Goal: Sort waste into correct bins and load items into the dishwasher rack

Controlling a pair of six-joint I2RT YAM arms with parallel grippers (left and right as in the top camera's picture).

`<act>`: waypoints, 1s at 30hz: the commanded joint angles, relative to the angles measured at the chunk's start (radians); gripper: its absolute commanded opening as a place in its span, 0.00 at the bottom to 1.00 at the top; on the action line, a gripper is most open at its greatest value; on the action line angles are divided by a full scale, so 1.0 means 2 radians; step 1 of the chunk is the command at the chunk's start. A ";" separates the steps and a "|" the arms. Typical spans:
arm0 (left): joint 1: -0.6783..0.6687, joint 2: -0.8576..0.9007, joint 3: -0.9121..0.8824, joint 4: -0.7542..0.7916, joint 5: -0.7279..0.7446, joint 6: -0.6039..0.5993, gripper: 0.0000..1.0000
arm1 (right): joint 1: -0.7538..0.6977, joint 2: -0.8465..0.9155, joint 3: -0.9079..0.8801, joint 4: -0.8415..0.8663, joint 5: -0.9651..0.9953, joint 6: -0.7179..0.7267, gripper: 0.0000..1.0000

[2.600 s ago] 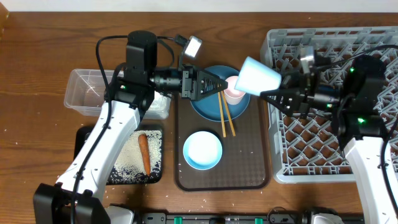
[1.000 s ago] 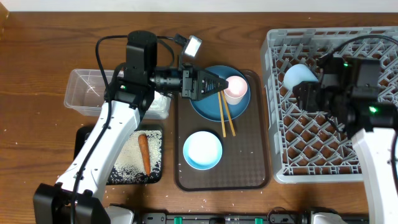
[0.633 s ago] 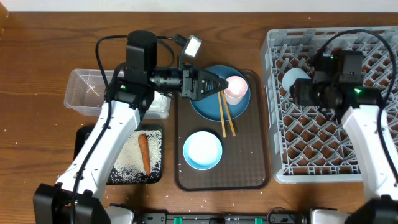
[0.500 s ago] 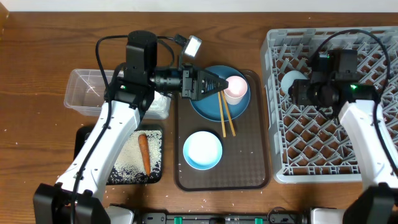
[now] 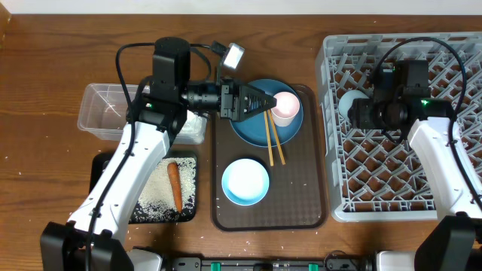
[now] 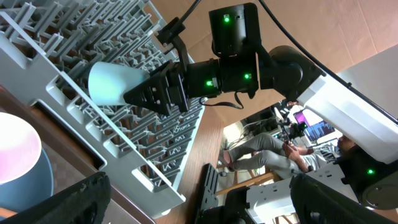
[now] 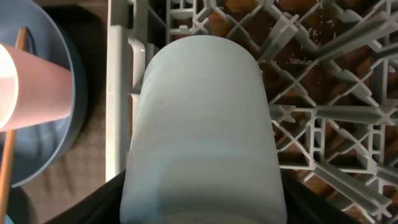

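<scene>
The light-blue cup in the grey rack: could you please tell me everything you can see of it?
The light-blue cup is plain, smooth and slightly tapered, matte plastic by its look. It is tilted, mouth down, among the pegs at the left edge of the dishwasher rack, towards the far corner. One end sits between the fingers of the right gripper; whether they clamp it I cannot tell. No dirt shows.

One pink cup (image 5: 285,107), one light-blue cup (image 5: 348,104), one plate (image 5: 248,129), one bowl (image 5: 245,181), two chopsticks (image 5: 273,143), one carrot (image 5: 174,185)
</scene>
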 commanded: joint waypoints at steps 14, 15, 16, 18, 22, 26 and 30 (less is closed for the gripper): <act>0.000 -0.002 0.003 0.001 0.002 0.009 0.94 | 0.006 -0.003 0.012 0.014 -0.003 -0.008 0.83; 0.000 -0.002 0.003 0.001 0.002 0.009 0.94 | 0.006 -0.003 0.013 0.014 -0.007 -0.008 0.83; 0.000 -0.002 0.003 0.001 0.002 0.009 0.94 | 0.006 -0.003 0.013 0.013 -0.014 -0.008 0.83; 0.000 -0.002 0.003 0.001 0.002 0.009 0.94 | 0.006 -0.003 0.013 0.011 -0.026 -0.008 0.84; 0.000 -0.002 0.003 0.001 0.002 0.009 0.94 | 0.006 -0.003 0.013 0.012 -0.027 -0.008 0.99; 0.000 -0.002 0.003 0.001 0.002 0.009 0.94 | 0.006 -0.003 0.013 0.011 -0.028 -0.007 0.99; 0.000 -0.002 0.003 0.001 0.002 0.009 0.94 | 0.006 -0.003 0.012 0.005 -0.027 -0.007 0.99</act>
